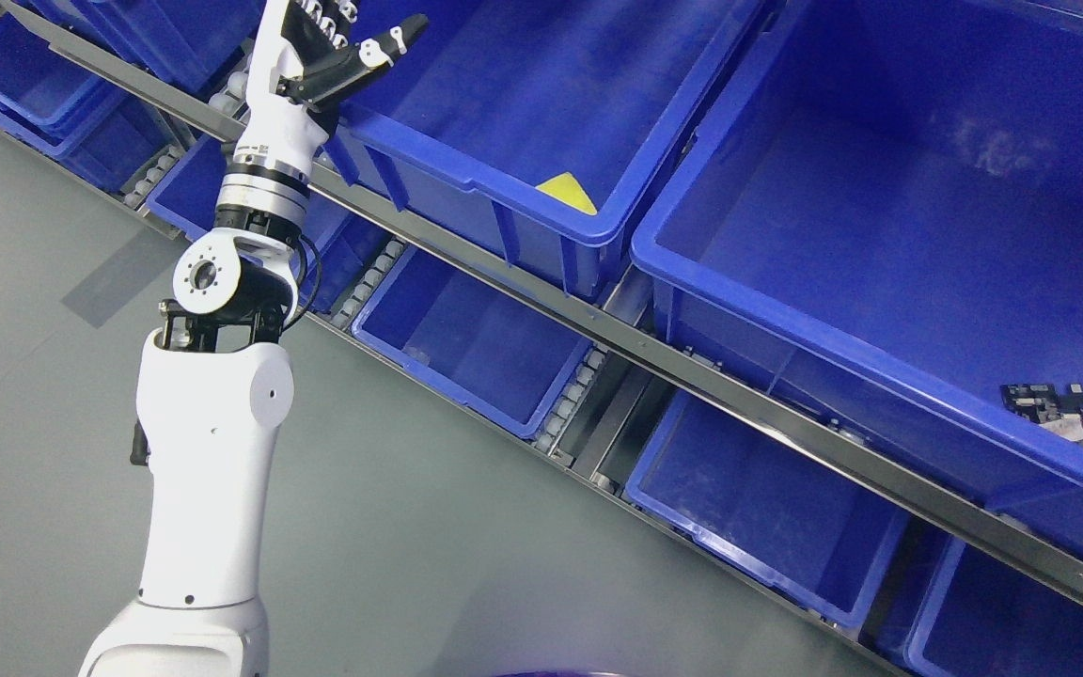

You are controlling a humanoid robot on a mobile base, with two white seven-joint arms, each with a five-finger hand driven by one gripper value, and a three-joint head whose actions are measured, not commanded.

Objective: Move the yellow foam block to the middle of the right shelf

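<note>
The main risk is a collision: the left hand (335,47) is raised at the near-left corner of a blue bin (541,113), and its wrist sits close to that bin's rim and to the metal shelf rail (466,249) below it, so a careless sweep to the right could knock the plastic wall or snag a finger on the lip. A second risk lies with the yellow foam block (568,193) itself: it lies well to the right of the hand and lower, tucked into the bin's near corner with only a wedge of it showing above the rim, so a grasp there would be cramped and the light foam could slip or be pushed along the floor of the bin. The hand is open, thumb jutting right over the bin, the other fingers partly cut off by the picture's top edge; it holds nothing and appears to touch nothing. The right arm is out of view.
</note>
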